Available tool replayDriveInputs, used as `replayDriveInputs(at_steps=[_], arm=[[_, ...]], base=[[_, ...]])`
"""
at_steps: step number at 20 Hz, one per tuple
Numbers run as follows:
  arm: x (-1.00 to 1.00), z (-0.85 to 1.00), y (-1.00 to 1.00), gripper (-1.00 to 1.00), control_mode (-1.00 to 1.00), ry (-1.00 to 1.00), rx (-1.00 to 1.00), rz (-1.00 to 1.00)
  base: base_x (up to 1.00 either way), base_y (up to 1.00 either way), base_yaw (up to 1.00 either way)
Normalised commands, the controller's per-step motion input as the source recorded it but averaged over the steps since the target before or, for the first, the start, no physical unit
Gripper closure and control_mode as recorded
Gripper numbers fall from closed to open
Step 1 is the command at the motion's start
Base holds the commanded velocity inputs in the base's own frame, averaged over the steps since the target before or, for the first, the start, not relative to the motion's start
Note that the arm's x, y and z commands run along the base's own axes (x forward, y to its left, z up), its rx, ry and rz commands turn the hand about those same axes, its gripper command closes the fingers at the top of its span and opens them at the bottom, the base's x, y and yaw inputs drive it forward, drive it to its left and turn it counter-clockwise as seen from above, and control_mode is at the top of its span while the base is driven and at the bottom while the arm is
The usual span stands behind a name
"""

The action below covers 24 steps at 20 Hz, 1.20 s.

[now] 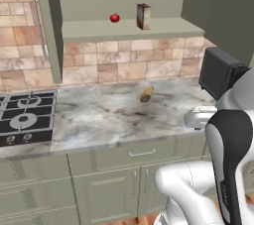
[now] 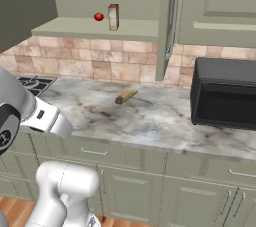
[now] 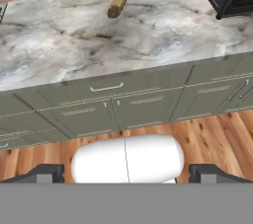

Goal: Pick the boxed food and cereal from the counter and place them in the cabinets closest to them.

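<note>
The olive-green wall cabinet (image 1: 163,27) (image 2: 140,28) above the counter stands with its door (image 1: 49,26) (image 2: 165,26) swung out. A brown carton (image 1: 143,16) (image 2: 113,17) stands upright on its shelf; I cannot tell whether it is the boxed food or the cereal. My gripper (image 3: 127,172) is open, its fingertips (image 3: 49,171) spread wide with nothing between them. It hangs in front of the counter, over the wooden floor, facing the lower cupboards.
A red apple (image 1: 114,18) (image 2: 99,16) sits left of the carton. A small brown loaf (image 1: 147,93) (image 2: 126,96) (image 3: 118,4) lies on the marble counter (image 3: 59,35). A black oven (image 1: 218,73) (image 2: 225,98) stands at the right, a stove (image 1: 25,117) at the left.
</note>
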Motion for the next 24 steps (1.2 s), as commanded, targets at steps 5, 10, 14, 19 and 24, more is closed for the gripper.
replayDriveInputs(at_steps=[5,10,14,19,24], arm=[[0.00,0.00,0.00,-1.00,1.00,0.00,0.00,0.00],[0.00,0.00,0.00,-1.00,1.00,0.00,0.00,0.00],[0.00,0.00,0.00,-1.00,1.00,0.00,0.00,0.00],[0.00,0.00,0.00,-1.00,1.00,0.00,0.00,0.00],[0.00,0.00,0.00,-1.00,1.00,0.00,0.00,0.00]], base=[[-0.36,0.00,0.00],[-0.08,0.00,0.00],[-0.04,0.00,0.00],[0.00,0.00,0.00],[-0.01,0.00,0.00]])
